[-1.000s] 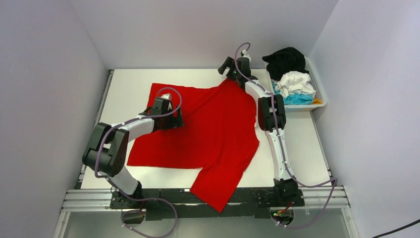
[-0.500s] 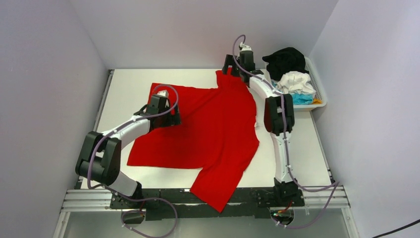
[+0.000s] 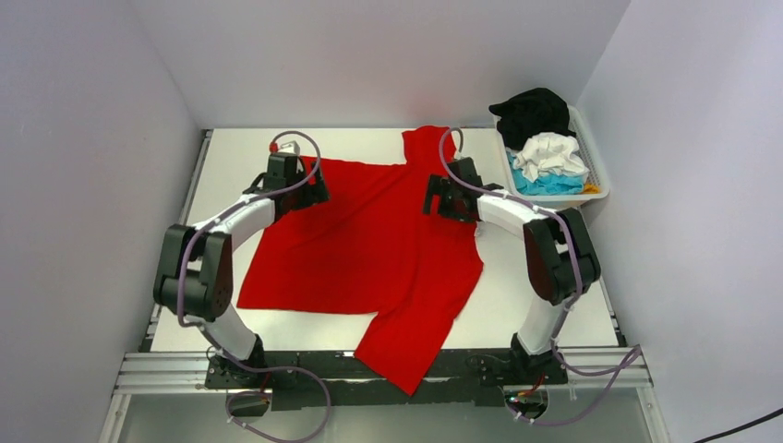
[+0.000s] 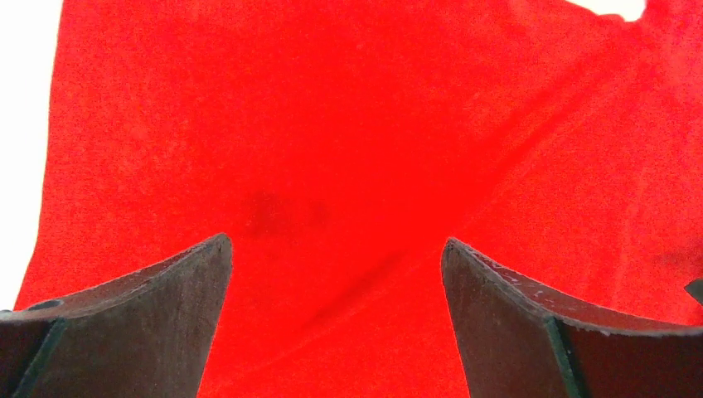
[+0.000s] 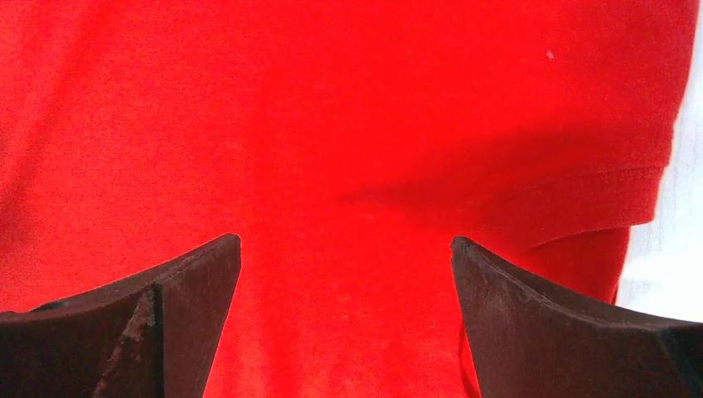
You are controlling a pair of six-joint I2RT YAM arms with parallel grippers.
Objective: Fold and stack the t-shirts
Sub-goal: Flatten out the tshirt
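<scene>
A bright red t-shirt point(image 3: 379, 254) lies spread across the table, one part hanging over the near edge. My left gripper point(image 3: 297, 187) is open over its far left corner; the left wrist view shows red cloth point(image 4: 332, 166) between the spread fingers. My right gripper point(image 3: 441, 198) is open over the shirt's right side near a sleeve hem point(image 5: 580, 186). Neither gripper holds cloth. Black point(image 3: 534, 111), white point(image 3: 551, 153) and turquoise point(image 3: 545, 184) shirts are piled in the basket.
A white slatted basket point(image 3: 598, 175) stands at the far right of the white table point(image 3: 231, 152). Grey walls close in the left, back and right sides. A black rail point(image 3: 305, 369) runs along the near edge.
My right gripper moved off the shirt's far corner and drew back toward me onto the shirt's right side. My left gripper moved farther away, to the shirt's far left corner.
</scene>
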